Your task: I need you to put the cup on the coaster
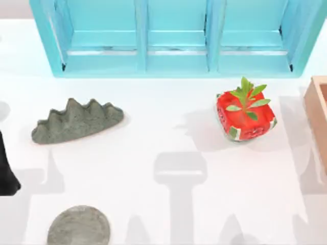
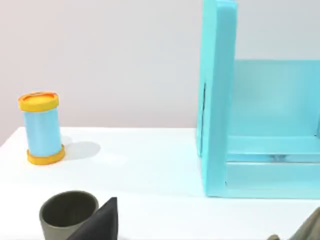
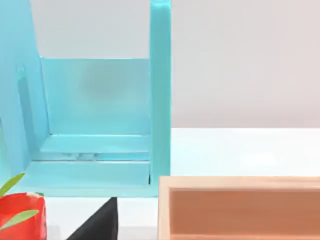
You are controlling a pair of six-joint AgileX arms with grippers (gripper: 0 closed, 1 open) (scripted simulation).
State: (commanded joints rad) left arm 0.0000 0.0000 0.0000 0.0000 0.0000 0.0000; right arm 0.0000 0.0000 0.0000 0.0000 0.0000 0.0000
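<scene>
nothing of the task is judged done. the dark grey-green, plain round cup stands upright on the white table (image 1: 153, 204), unheld, and the flat round grey speckled stone coaster (image 1: 79, 226) sits bare at the near edge, well apart from it. reaching, grasping, lifting, carrying and setting down are all left.

the left pincer is taken to be the black shape (image 1: 7, 168) at the top view's left edge; whether it stands wide or narrow cannot be told, since too little of it is seen. from that pincer the cup lies ahead and to the left, near, and the coaster lies nearer the front edge, to the right. open table is seen between all three, so room for an approach is judged ample.

beyond the cup, well to its right, stands the turquoise slatted cabinet (image 1: 173, 35), a wall to be kept off. the coaster's place by the table edge leaves little margin there. the red watermelon-patterned pot with a green plant (image 1: 244, 116) and the pale wooden box (image 1: 318, 117) stand far to the right, out of the path.
</scene>
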